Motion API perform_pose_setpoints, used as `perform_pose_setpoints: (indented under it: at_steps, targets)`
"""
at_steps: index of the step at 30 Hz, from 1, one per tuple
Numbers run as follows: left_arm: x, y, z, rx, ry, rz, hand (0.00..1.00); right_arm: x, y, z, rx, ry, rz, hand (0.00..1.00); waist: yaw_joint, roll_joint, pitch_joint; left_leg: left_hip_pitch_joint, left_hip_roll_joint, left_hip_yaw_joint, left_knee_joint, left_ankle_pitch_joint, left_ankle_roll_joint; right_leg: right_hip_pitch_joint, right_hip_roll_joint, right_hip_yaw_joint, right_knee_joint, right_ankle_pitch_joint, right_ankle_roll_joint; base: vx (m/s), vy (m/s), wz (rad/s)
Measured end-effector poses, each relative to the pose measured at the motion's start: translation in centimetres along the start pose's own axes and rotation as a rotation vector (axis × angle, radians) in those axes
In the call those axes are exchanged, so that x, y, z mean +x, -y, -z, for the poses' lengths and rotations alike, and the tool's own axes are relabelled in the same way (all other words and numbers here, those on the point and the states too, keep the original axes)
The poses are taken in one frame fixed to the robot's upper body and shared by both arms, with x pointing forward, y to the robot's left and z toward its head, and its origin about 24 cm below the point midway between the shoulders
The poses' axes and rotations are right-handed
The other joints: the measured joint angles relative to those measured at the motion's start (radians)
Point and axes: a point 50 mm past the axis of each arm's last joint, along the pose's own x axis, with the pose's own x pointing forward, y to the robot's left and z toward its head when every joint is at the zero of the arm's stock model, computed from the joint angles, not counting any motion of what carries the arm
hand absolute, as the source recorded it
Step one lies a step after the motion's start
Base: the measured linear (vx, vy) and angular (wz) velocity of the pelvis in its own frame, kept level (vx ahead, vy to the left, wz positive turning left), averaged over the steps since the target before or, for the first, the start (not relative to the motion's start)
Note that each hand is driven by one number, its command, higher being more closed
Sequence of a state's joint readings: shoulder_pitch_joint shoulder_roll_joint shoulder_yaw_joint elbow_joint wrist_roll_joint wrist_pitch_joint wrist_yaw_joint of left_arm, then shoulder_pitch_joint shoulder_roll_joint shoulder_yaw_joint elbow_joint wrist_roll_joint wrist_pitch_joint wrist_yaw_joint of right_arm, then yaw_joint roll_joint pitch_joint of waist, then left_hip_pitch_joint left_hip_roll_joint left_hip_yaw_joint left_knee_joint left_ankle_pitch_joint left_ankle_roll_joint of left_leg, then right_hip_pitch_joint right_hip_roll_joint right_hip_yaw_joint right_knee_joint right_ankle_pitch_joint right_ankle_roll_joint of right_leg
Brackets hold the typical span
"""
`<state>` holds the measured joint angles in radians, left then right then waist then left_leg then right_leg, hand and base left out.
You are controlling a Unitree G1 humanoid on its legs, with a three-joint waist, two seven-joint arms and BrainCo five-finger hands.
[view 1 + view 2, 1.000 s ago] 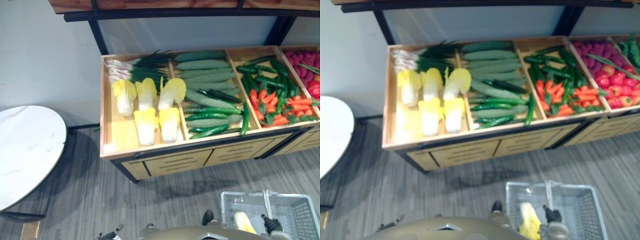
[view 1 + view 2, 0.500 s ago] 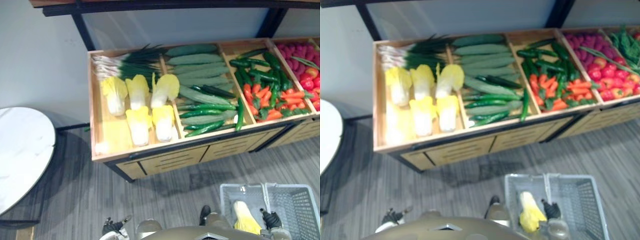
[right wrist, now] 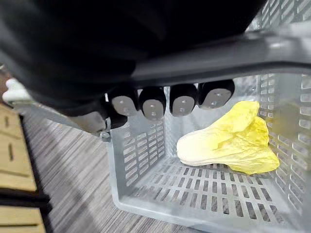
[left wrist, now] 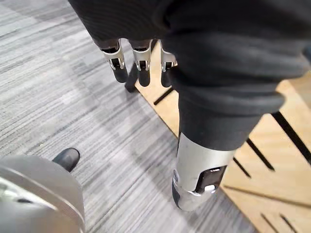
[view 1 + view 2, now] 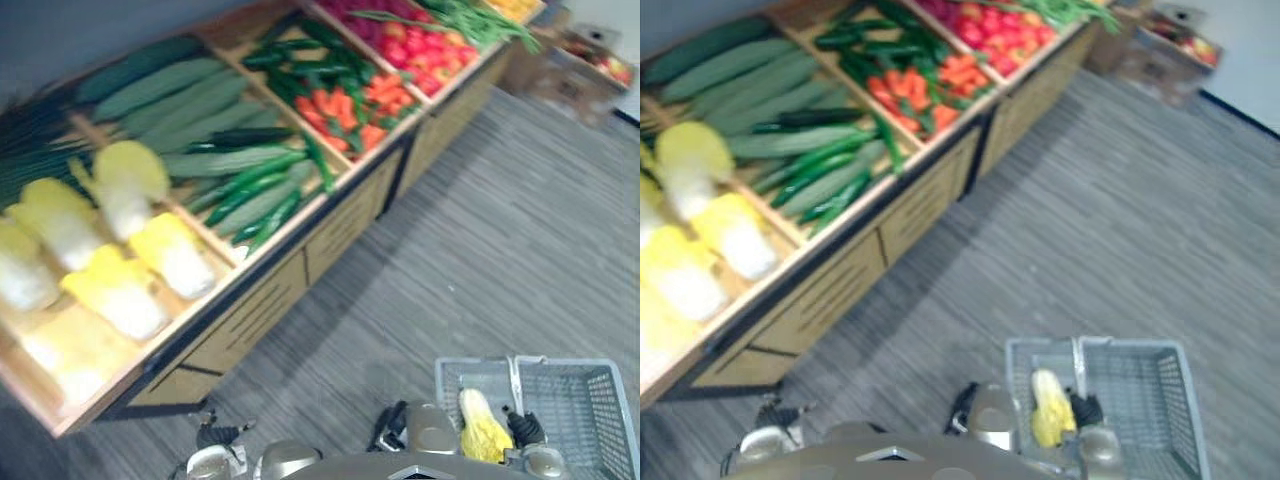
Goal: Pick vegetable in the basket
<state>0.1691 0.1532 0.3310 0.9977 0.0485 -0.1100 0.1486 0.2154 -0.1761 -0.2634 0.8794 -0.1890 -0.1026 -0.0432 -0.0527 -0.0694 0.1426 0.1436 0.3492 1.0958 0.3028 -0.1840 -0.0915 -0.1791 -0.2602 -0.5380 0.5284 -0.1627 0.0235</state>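
**A:** Where is the vegetable?

**B:** One pale yellow cabbage (image 3: 228,141) lies on its side on the slatted bottom of a grey plastic basket (image 3: 141,160). Nothing else is in there with it.

**A:** Who has the basket?

**B:** The right hand (image 3: 153,103) has its fingers curled round the basket's handle (image 3: 233,53), low at the robot's right side. I cannot tell whether the basket hangs clear of the striped grey floor (image 5: 480,220) or rests on it. The left hand (image 4: 138,60) hangs with fingers straight and slack, grasping nothing, close to the wooden front of the stand (image 5: 260,290).

**A:** And on the stand?

**B:** More yellow cabbages (image 5: 120,290) fill the nearest compartment. Long green cucumbers (image 5: 190,85) are in the next one, and carrots (image 5: 340,105) mixed with green peppers lie beyond.

**A:** What could go wrong from here?

**B:** In my judgement, the handle is the weak point. It sits across curled fingertips, so a swing or a quick turn could let it slip and drop the basket. The cabbage lies loose and could roll and tilt the load. The left hand is near the stand and could knock against its front.
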Motion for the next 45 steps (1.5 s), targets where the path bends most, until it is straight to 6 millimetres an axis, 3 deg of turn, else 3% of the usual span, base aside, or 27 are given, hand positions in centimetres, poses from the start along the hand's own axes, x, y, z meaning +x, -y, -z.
perform_pose_setpoints:
  at_steps: [1,2,4,6,7,9,11,12,13,14,16,20,21,22,24,26,31,33,36,38,39,40,42,45]
  targets:
    - [0.1,0.1,-0.2,-0.006,-0.001,0.002,0.0,0.0,0.1,0.0,-0.004,-0.005,0.001,1.0,-0.004,-0.005,-0.005,0.0,0.01,0.015,0.018,0.0,-0.001,-0.001,0.022,-0.011,-0.027,-0.009,-0.015,-0.02,-0.31,-1.36]
    - [0.1,1.3,-0.5,-0.031,-0.005,0.025,0.0,0.1,0.2,-0.1,-0.017,-0.008,0.0,1.0,0.004,0.021,-0.008,-0.001,0.033,0.034,0.033,0.008,0.0,0.008,0.083,0.008,-0.109,-0.009,-0.015,-0.02,-0.303,-1.21]
    - [-0.1,2.7,-0.4,-0.051,-0.016,0.058,0.0,0.5,0.2,-0.6,-0.039,0.0,-0.009,1.0,-0.003,0.048,-0.007,0.002,0.058,0.075,0.037,0.034,-0.002,0.009,0.147,0.04,-0.2,0.002,-0.038,-0.05,-0.234,-1.18]
    - [-0.1,3.8,-0.7,-0.067,-0.017,0.078,0.0,0.4,-0.4,0.2,-0.03,-0.04,-0.021,1.0,-0.026,0.052,-0.007,0.016,0.1,0.066,0.078,0.085,0.003,0.027,0.193,0.074,-0.236,0.006,-0.047,-0.07,-0.205,-0.67]
    - [-0.1,3.9,-0.7,-0.068,-0.019,0.078,0.0,0.3,-0.6,0.6,-0.027,-0.055,-0.023,1.0,-0.029,0.052,-0.007,0.018,0.119,0.058,0.105,0.095,0.005,0.04,0.206,0.077,-0.253,0.005,-0.048,-0.03,-0.219,-0.3]
    - [-0.1,4.1,-0.6,-0.069,-0.029,0.076,0.0,-0.1,-0.9,1.9,-0.026,-0.105,-0.029,1.0,-0.027,0.051,-0.003,0.013,0.21,0.007,0.252,0.143,0.005,0.082,0.246,0.101,-0.315,0.004,-0.061,-0.05,-0.189,-0.4]
    - [-0.3,4.2,-0.3,-0.073,-0.04,0.079,0.0,-0.2,-0.9,2.5,-0.028,-0.131,-0.028,1.0,-0.023,0.036,0.009,-0.015,0.248,-0.087,0.356,0.199,-0.002,0.123,0.261,0.152,-0.361,0.017,-0.084,-0.04,-0.111,-0.59]
    - [-0.3,4.3,-0.4,-0.093,-0.033,0.08,0.0,-0.1,-0.9,2.4,-0.029,-0.129,-0.022,1.0,-0.021,0.03,0.013,-0.074,0.214,-0.248,0.397,0.154,-0.026,0.131,0.253,0.186,-0.375,0.024,-0.089,-0.04,-0.023,-0.82]
    - [-0.3,4.3,-0.6,-0.106,-0.018,0.076,0.0,0.1,-0.6,2.2,-0.033,-0.128,-0.01,1.0,-0.019,0.028,0.017,-0.127,0.139,-0.415,0.398,0.107,-0.029,0.133,0.248,0.233,-0.385,0.037,-0.087,-0.03,-0.004,-0.94]
    - [-0.3,4.3,-0.7,-0.108,-0.013,0.075,0.0,0.2,-0.5,2.1,-0.035,-0.128,-0.005,1.0,-0.012,0.03,0.017,-0.145,0.092,-0.5,0.384,0.083,-0.027,0.136,0.247,0.261,-0.393,0.044,-0.079,-0.03,0.025,-1.3]
    - [-0.6,4.4,-0.3,-0.119,-0.011,0.069,0.0,0.3,0.0,2.0,-0.037,-0.133,0.006,1.0,0.016,0.047,0.023,-0.168,-0.055,-0.741,0.284,0.018,-0.039,0.166,0.25,0.34,-0.438,0.059,-0.056,0.01,0.067,-1.31]
    - [-0.7,4.2,0.3,-0.112,-0.025,0.066,0.0,0.3,0.7,2.1,-0.032,-0.134,0.028,1.0,0.03,0.071,0.029,-0.18,-0.129,-0.926,0.05,0.012,-0.045,0.171,0.262,0.386,-0.464,0.076,-0.028,0.02,0.135,-0.92]
    - [-0.9,4.3,0.8,-0.096,-0.04,0.073,0.0,0.3,1.1,2.0,-0.034,-0.131,0.038,1.0,0.03,0.087,0.028,-0.177,-0.138,-0.96,-0.04,0.04,-0.041,0.163,0.265,0.395,-0.465,0.084,-0.016,0.03,0.217,-0.71]
    - [-1.2,4.7,1.3,-0.086,-0.052,0.09,0.0,0.3,1.8,2.1,-0.036,-0.129,0.056,1.0,0.029,0.114,0.025,-0.176,-0.141,-0.98,-0.113,0.085,-0.043,0.157,0.282,0.416,-0.476,0.093,-0.002,0.04,0.24,-0.67]
    - [-1.3,5.1,1.4,-0.035,-0.05,0.112,0.0,0.3,2.1,2.1,-0.036,-0.128,0.064,1.0,0.027,0.139,0.01,-0.162,-0.15,-0.968,-0.176,0.031,-0.042,0.152,0.275,0.44,-0.509,0.119,0.029,0.08,0.247,-0.31]
    - [-1.1,4.8,1.2,0.025,-0.034,0.116,0.0,0.3,1.6,2.1,-0.031,-0.126,0.056,1.0,0.03,0.112,0.007,-0.162,-0.201,-0.946,-0.214,0.041,-0.022,0.157,0.227,0.445,-0.564,0.173,0.038,0.13,0.283,-0.08]
    - [-1.1,4.7,1.4,0.11,-0.027,0.142,0.0,0.1,1.7,2.6,-0.037,-0.141,0.073,1.0,0.032,0.106,-0.001,-0.095,-0.261,-0.932,-0.269,0.043,-0.01,0.197,0.176,0.462,-0.581,0.184,0.055,0.15,0.182,-0.02]
    - [-1.1,4.9,1.1,0.136,-0.011,0.156,0.0,0.3,1.6,2.2,-0.035,-0.13,0.072,1.0,0.037,0.105,-0.001,-0.085,-0.268,-0.918,-0.265,0.03,0.011,0.186,0.167,0.465,-0.539,0.16,0.068,0.11,0.105,-0.16]
    - [-1.0,5.0,0.7,0.178,0.008,0.178,0.0,0.6,1.6,1.4,0.008,-0.109,0.089,1.0,0.039,0.092,0.01,-0.056,-0.283,-0.907,-0.245,0.0,0.035,0.075,0.135,0.471,-0.241,0.051,0.094,0.06,0.071,-0.09]
    - [-1.0,4.9,0.7,0.196,0.012,0.183,0.0,0.8,1.6,1.0,0.025,-0.096,0.097,1.0,0.048,0.087,0.021,-0.018,-0.293,-0.891,-0.248,-0.018,0.05,-0.015,0.111,0.469,-0.002,0.043,0.099,0.03,0.076,-0.13]
    - [-0.8,4.5,0.6,0.211,0.015,0.18,0.0,0.8,1.6,1.0,0.031,-0.096,0.098,1.0,0.047,0.069,0.031,0.019,-0.305,-0.894,-0.248,-0.036,0.061,-0.053,0.081,0.461,0.128,0.045,0.101,0.08,0.039,0.02]
    - [-0.8,4.6,0.6,0.215,0.016,0.188,0.0,0.6,1.1,1.2,0.041,-0.104,0.091,1.0,0.039,0.066,0.034,0.045,-0.308,-0.9,-0.247,-0.052,0.074,-0.079,0.063,0.447,0.191,0.021,0.081,0.1,0.013,0.11]
    - [-0.8,4.3,0.8,0.214,0.011,0.187,0.0,0.6,0.4,1.3,0.057,-0.108,0.082,1.0,0.027,0.061,0.033,0.053,-0.296,-0.919,-0.247,-0.063,0.07,-0.09,0.062,0.408,0.124,0.013,0.067,0.16,-0.039,0.23]
    - [-0.8,4.7,0.6,0.172,0.005,0.185,0.0,0.4,0.0,1.8,0.089,-0.133,0.082,1.0,0.026,0.071,0.038,0.047,-0.249,-0.938,-0.248,-0.083,0.038,-0.112,0.098,0.383,-0.175,0.05,0.09,0.22,-0.126,0.19]
